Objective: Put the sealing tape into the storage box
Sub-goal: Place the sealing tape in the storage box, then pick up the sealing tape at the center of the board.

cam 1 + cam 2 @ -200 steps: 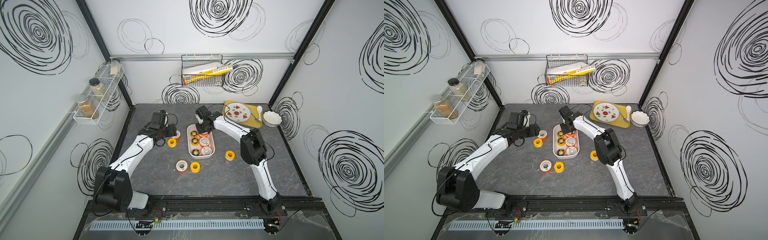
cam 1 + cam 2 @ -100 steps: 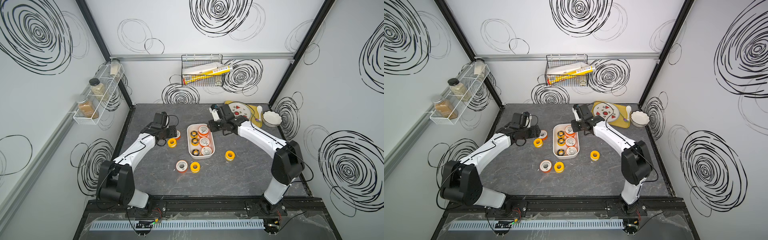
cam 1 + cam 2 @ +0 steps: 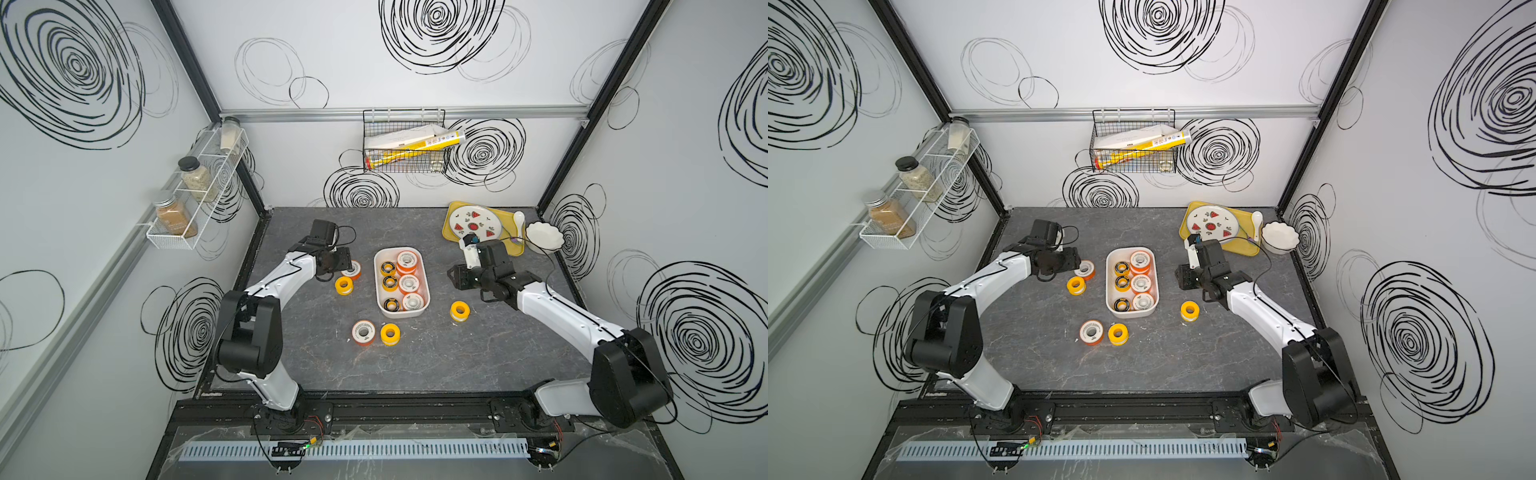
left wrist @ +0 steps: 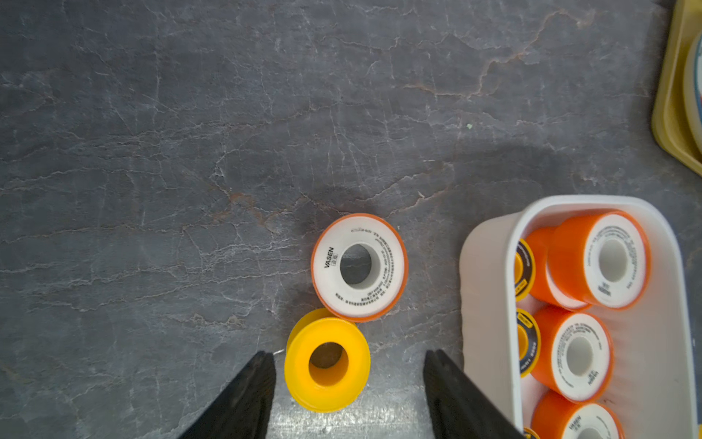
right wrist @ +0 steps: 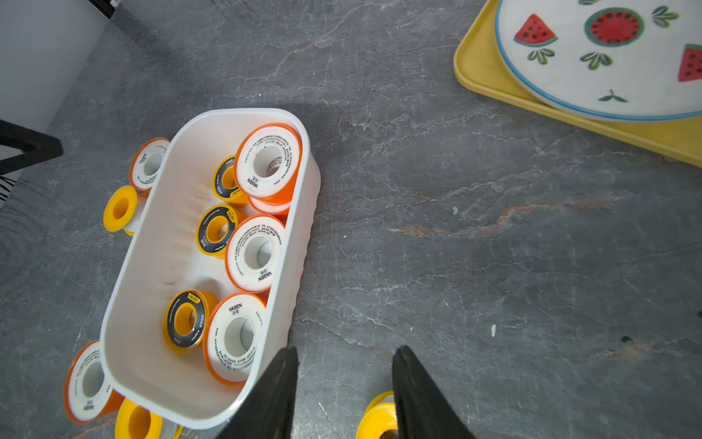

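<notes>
Currently the left claw (image 4: 348,355) stands wide and holds nothing. A yellow spool (image 4: 327,365) lies flat on the table (image 4: 190,152) between its two fingertips, closer to one finger than to the other; contact with that finger cannot be confirmed. An orange spool (image 4: 359,267) with a white face lies just beyond the fingertips, touching the yellow spool. The storage box (image 4: 490,304) sits just beside the other finger, outside the jaws.

The right claw (image 5: 345,349) is open at a narrower setting and likewise empty. It hangs over bare table between the storage box and the yellow tray (image 5: 486,80). A lone yellow spool (image 5: 374,418) lies near it, partly hidden behind one finger and not between the jaws.

In both top views the storage box holds three black-faced spools (image 3: 390,282) in one row and three orange-and-white spools (image 3: 408,284) in the row beside them. The right wrist view shows the far one of these resting on a fourth. Off the near end of the box, a near orange spool (image 3: 363,332) and a near yellow spool (image 3: 390,333) lie side by side on the table, well apart from both claws.
</notes>
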